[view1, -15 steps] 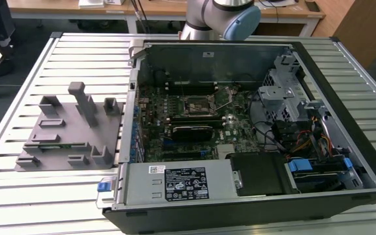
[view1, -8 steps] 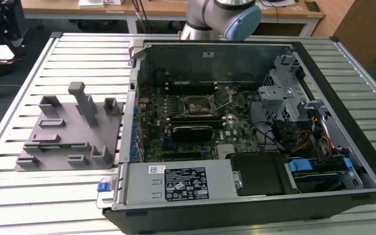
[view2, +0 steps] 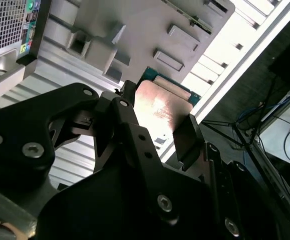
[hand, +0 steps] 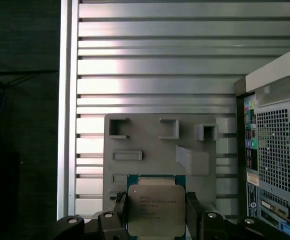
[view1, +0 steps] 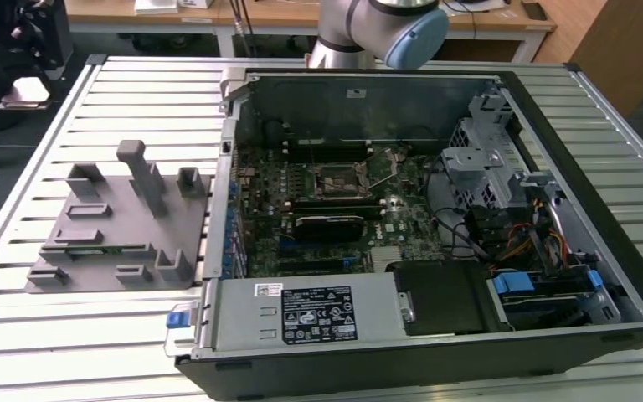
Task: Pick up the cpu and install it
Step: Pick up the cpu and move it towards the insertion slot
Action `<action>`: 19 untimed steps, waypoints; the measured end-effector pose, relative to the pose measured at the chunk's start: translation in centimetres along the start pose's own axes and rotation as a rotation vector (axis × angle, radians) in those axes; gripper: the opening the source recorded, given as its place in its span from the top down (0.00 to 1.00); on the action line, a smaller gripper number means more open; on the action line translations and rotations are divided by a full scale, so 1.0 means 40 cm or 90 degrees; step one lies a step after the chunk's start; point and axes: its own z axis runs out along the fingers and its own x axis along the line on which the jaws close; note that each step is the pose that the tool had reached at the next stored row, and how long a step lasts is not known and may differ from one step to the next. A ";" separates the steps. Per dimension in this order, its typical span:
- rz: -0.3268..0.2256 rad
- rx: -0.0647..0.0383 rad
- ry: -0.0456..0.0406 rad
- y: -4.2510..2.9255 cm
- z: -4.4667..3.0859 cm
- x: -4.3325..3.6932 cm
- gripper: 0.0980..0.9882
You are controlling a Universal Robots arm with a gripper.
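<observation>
We have the cpu (hand: 152,210) in the gripper (hand: 155,216). The two black fingers (hand: 118,216) press on opposite edges of the chip, so the jaws are clamped on it, and its silvery top faces the first wrist view. In the second wrist view the cpu (view2: 161,107) sits between the same fingers with its green rim showing at the far edge.

Well below the gripper lies the grey fixture (hand: 160,145) on the slatted table (hand: 160,50). The chip hangs clear of it, touching nothing but the fingers. We therefore judge the pick-up done.

The install is what remains. The open case (hand: 275,145) stands off to one side of the gripper, beside the fixture and not under the chip. In the exterior view the socket (view1: 338,178) on the board inside the case looks empty, with its lever apparently raised, though we cannot be sure of that. The cpu is well apart from the socket, so the carry across, the lining up and the seating are not yet done.
</observation>
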 end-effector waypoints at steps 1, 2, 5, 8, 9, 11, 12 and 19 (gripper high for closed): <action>0.000 0.000 0.0001 0.000 0.000 -0.003 0.50; 0.000 0.000 0.0002 0.000 0.000 -0.007 0.50; 0.000 0.000 0.0002 0.000 0.000 -0.013 0.50; 0.000 0.000 0.0007 0.001 0.000 -0.023 0.50; 0.000 0.000 0.0009 0.001 0.000 -0.026 0.50; 0.000 0.000 0.0013 0.001 0.000 -0.032 0.50; 0.000 0.000 0.0014 0.001 0.000 -0.035 0.50; 0.000 0.000 0.0018 0.001 -0.001 -0.049 0.50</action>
